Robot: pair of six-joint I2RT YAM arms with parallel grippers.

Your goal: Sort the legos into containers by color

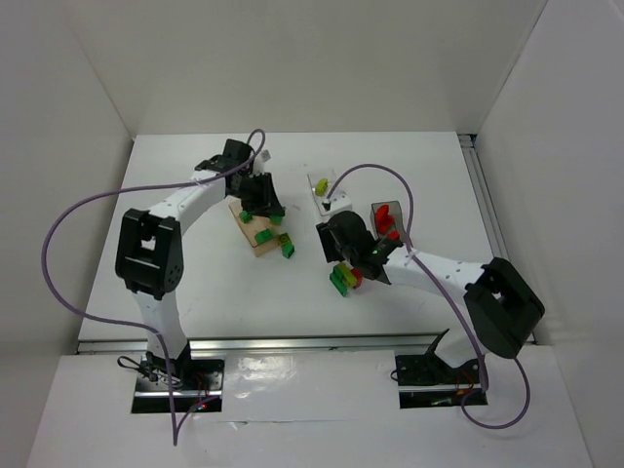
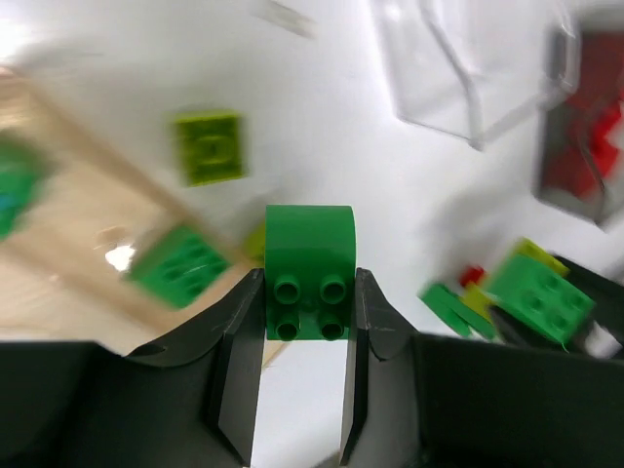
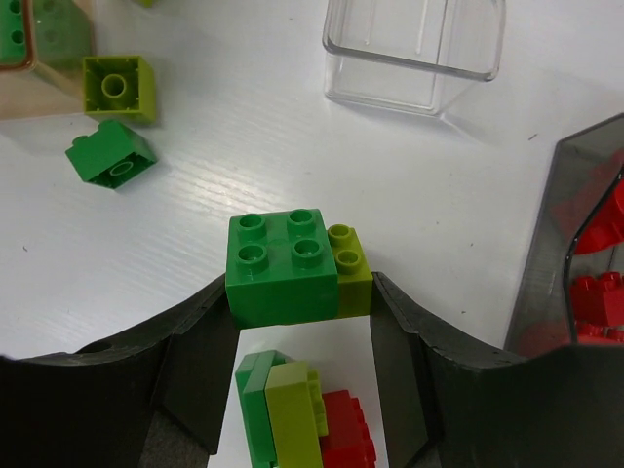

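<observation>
My left gripper (image 2: 310, 292) is shut on a dark green brick (image 2: 310, 249) and holds it beside the peach-orange tray (image 2: 58, 244), which has green bricks in it (image 1: 255, 234). My right gripper (image 3: 300, 292) is shut on a dark green brick (image 3: 281, 261) joined to a lime brick (image 3: 349, 268). It holds them above a green, lime and red cluster (image 3: 302, 419). A loose lime brick (image 3: 117, 86) and a green brick (image 3: 109, 156) lie next to the peach tray. The clear tray (image 3: 414, 49) holds a lime brick (image 1: 320, 185). The reddish tray (image 3: 575, 195) holds red bricks.
The trays stand in a row across the table's middle (image 1: 390, 216). White walls close in the table on three sides. Purple cables loop off both arms. A metal rail runs along the near edge (image 1: 292, 343).
</observation>
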